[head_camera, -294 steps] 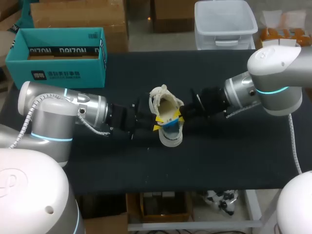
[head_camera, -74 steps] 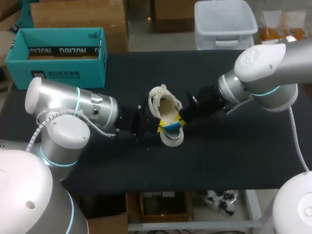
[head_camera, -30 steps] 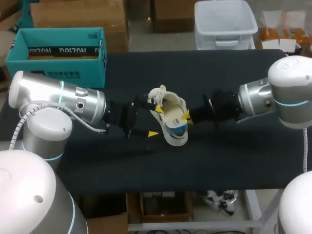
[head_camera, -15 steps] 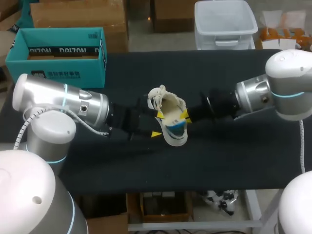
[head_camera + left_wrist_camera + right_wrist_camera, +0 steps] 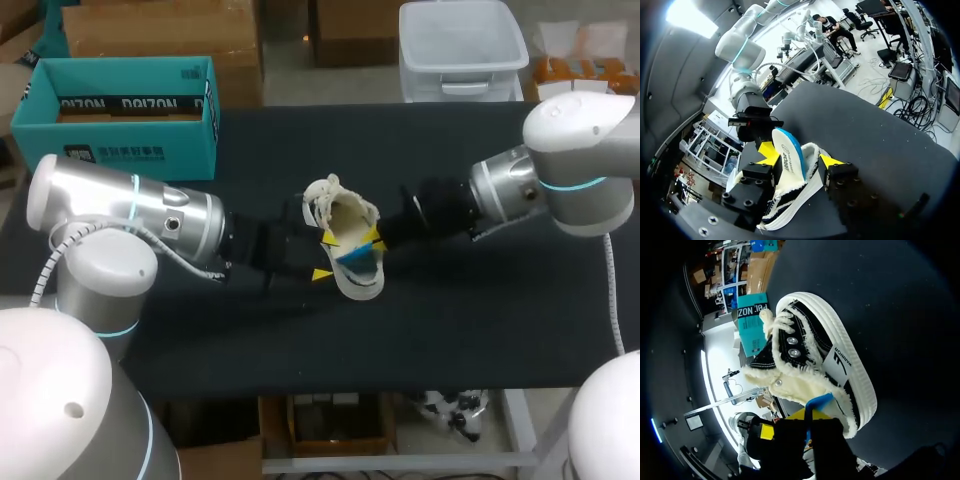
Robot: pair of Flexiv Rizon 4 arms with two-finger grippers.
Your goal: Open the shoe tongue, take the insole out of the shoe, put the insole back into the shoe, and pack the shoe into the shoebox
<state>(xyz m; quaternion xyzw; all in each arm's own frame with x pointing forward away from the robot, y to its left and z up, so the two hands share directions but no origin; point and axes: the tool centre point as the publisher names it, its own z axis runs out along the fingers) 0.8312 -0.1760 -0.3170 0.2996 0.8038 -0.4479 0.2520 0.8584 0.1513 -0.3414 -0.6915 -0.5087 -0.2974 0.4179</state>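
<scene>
Both fingers of your right end effector (image 5: 374, 241) are pinching the blue-edged insole (image 5: 818, 401), which is sticking partly out of the shoe (image 5: 345, 215). Your left end effector (image 5: 800, 156) is straddling its heel, grip impossible to tell. The shoe is lying on the black bench (image 5: 480, 320), teal shoebox (image 5: 130, 150) well apart.

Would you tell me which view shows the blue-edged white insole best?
Left wrist view: the blue-edged white insole rises from the black-and-cream shoe, its face visible. The head view shows a blue sliver, the right wrist view just its edge.
</scene>
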